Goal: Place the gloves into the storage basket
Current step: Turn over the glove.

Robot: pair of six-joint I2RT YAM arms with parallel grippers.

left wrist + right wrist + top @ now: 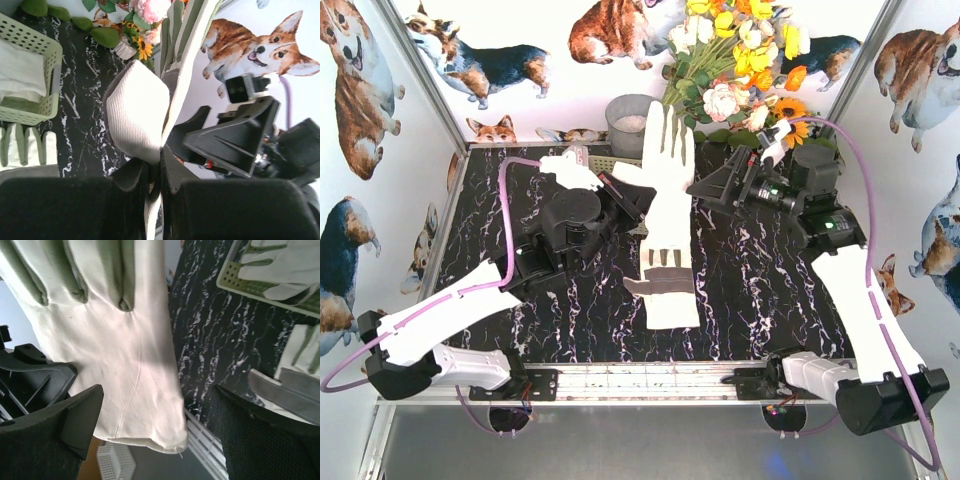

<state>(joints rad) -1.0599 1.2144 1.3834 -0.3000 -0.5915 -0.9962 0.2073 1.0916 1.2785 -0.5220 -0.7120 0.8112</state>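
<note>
My left gripper (630, 195) is shut on a cream-white glove (667, 160) and holds it up above the table, fingers pointing away. In the left wrist view the jaws (162, 160) pinch its fabric (140, 110). My right gripper (698, 185) is open beside this glove; in the right wrist view the glove's cuff (120, 365) hangs between the spread fingers (157, 395), untouched. The pale storage basket (47, 107) stands at the back left with a glove (20, 70) in it; it also shows in the right wrist view (232, 282). Another glove (670, 290) lies flat on the table.
A round grey pot (628, 122) and a bunch of artificial flowers (740, 60) stand at the back. White walls with corgi pictures close in the black marble table (760, 300) on three sides.
</note>
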